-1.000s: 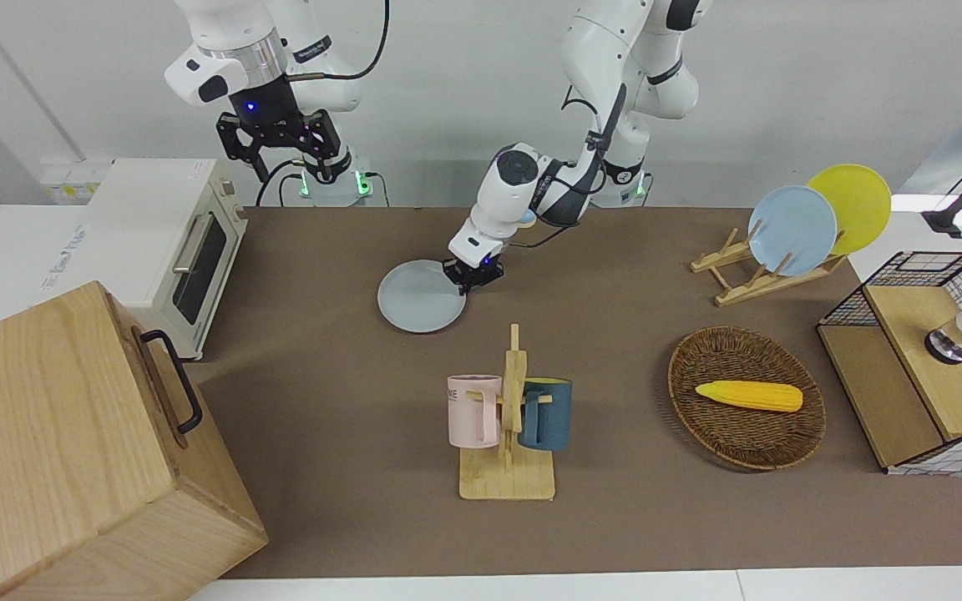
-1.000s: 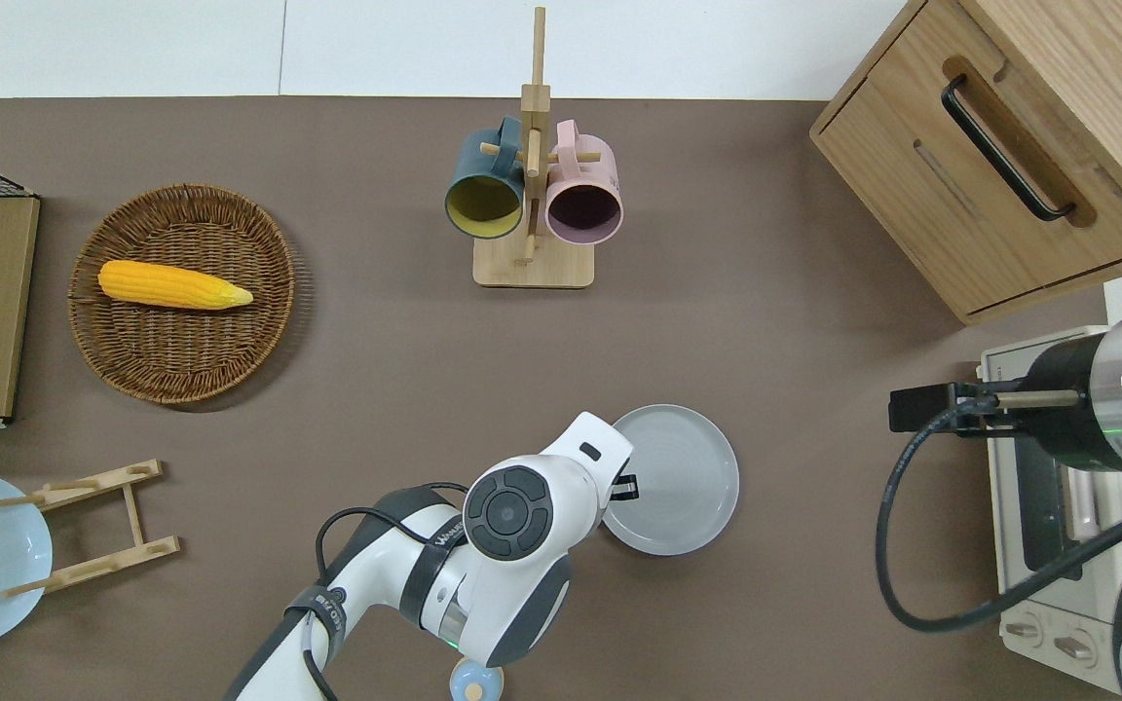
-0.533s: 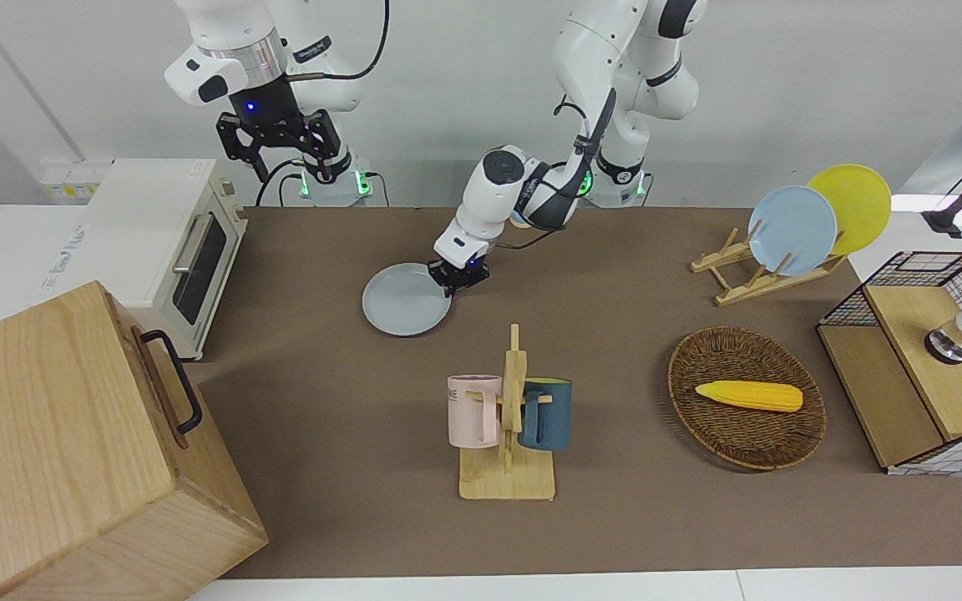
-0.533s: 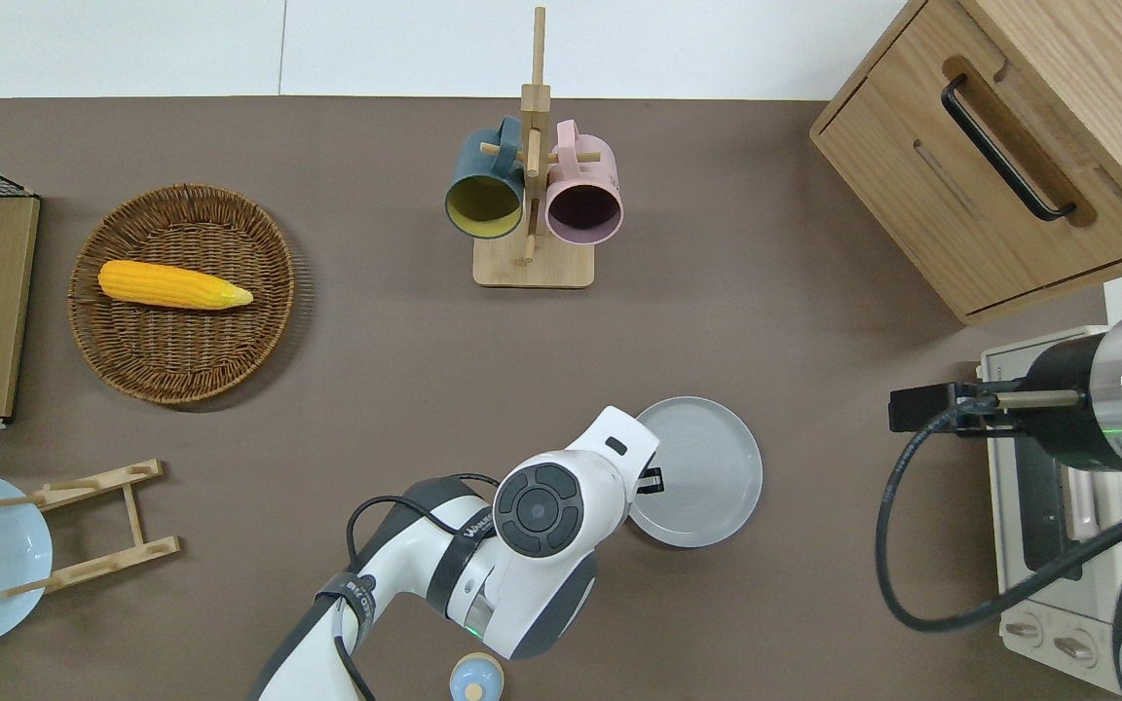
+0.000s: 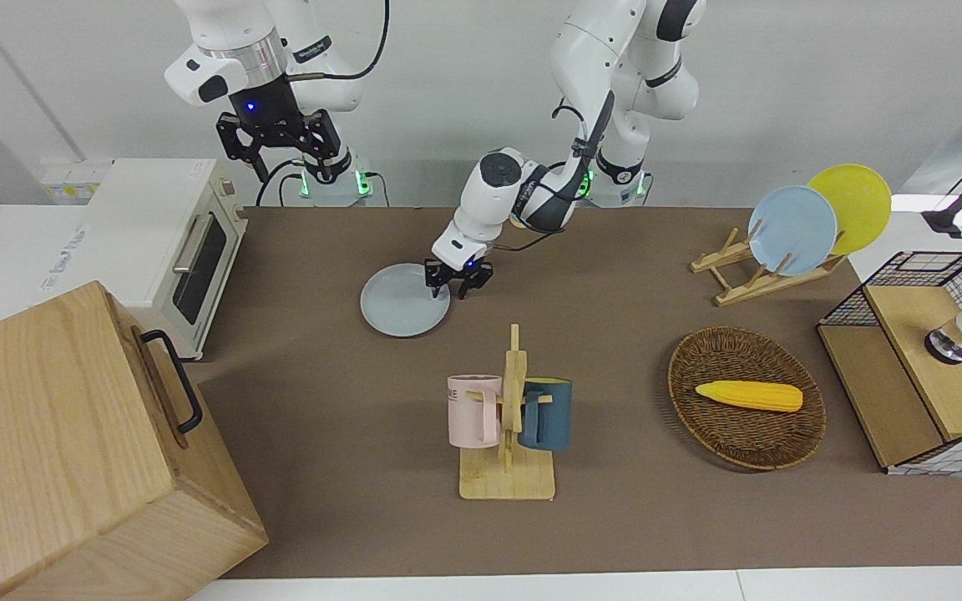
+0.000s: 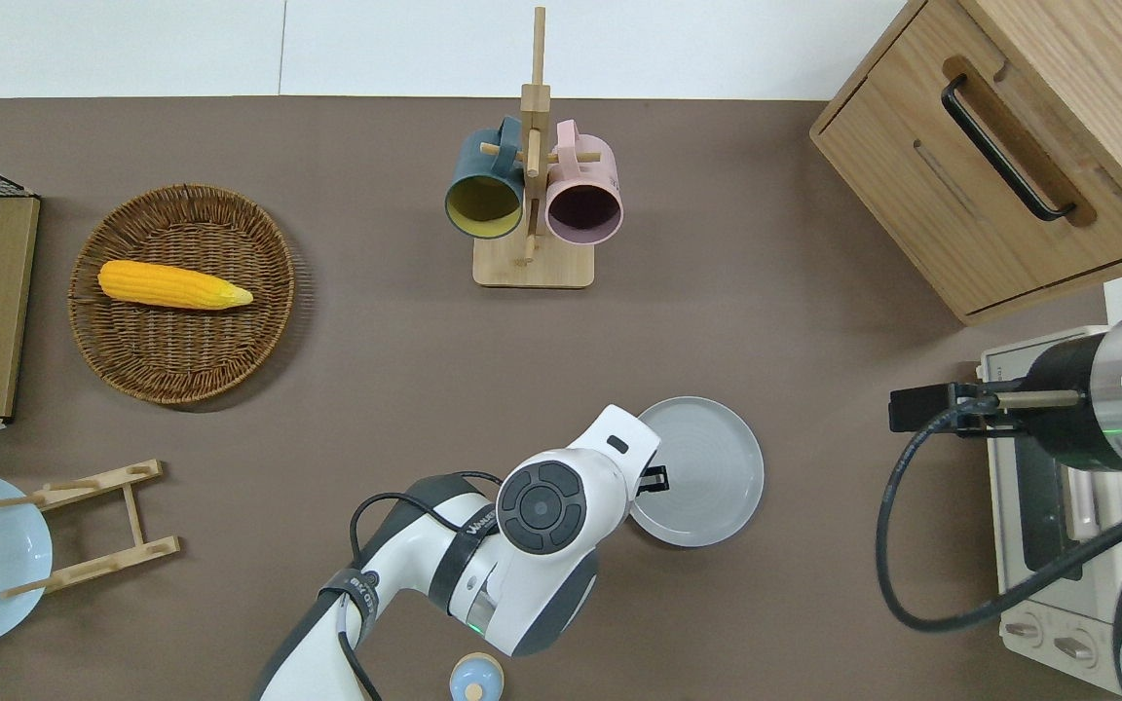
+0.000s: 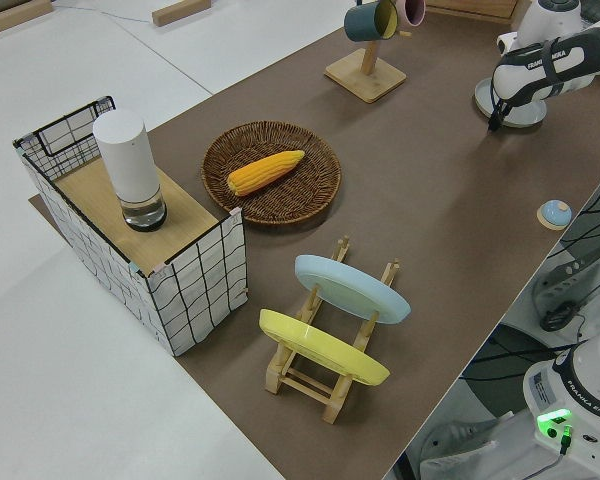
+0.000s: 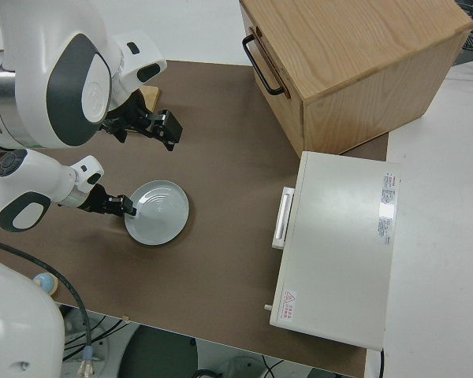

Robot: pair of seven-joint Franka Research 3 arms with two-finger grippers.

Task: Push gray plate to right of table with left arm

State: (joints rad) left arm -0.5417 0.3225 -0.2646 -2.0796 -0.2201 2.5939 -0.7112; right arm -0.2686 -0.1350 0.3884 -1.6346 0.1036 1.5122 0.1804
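The gray plate (image 5: 404, 311) (image 6: 707, 467) (image 8: 159, 213) lies flat on the brown table (image 5: 322, 417), nearer to the robots than the mug rack and toward the right arm's end. My left gripper (image 5: 456, 285) (image 6: 655, 479) (image 8: 124, 206) is low at the plate's rim, on the side toward the left arm's end. Its fingers stand slightly apart with nothing between them, touching or nearly touching the rim. The left arm (image 6: 532, 506) covers a small part of the plate in the overhead view. The right arm is parked.
A mug rack (image 5: 508, 421) with a pink and a teal mug stands farther from the robots than the plate. A toaster oven (image 5: 168, 242) and a wooden cabinet (image 5: 72, 451) fill the right arm's end. A corn basket (image 5: 746, 396) and a plate rack (image 5: 769, 271) sit toward the left arm's end.
The gray plate and my left gripper slid toward the right arm's end of the table over the last second. In the last half second they barely moved.
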